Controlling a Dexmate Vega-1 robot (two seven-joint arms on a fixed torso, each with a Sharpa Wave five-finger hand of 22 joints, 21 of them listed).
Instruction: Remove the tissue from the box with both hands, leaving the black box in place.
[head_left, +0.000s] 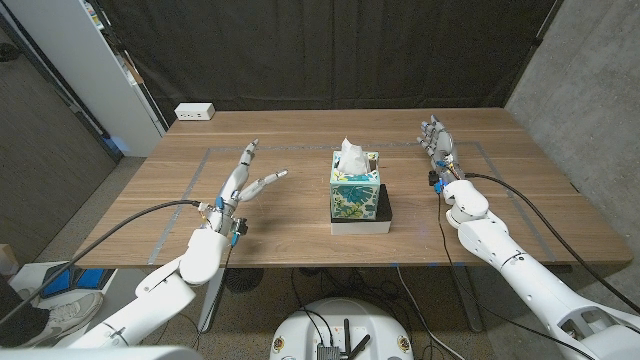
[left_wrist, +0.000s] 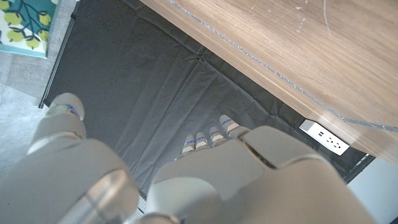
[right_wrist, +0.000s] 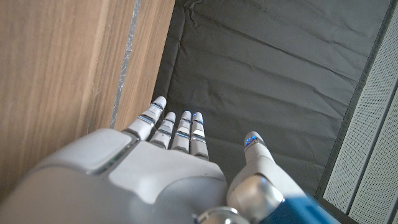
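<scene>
left hand (left_wrist: 205, 180) open (fingers apart) | table (left_wrist: 292, 43) | power strip (left_wrist: 328, 139)

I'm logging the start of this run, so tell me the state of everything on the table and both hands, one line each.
Tissue: sticking up out of the box top, not pulled out.
Tissue box: upright, standing on the black box.
Black box: on the table, mid-table.
Left hand: open, holding nothing, left of the boxes.
Right hand: open, holding nothing, right of the boxes.

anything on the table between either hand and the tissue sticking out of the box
Nothing visible. Bare table lies between the left hand and the tissue, and between the right hand and it.
</scene>
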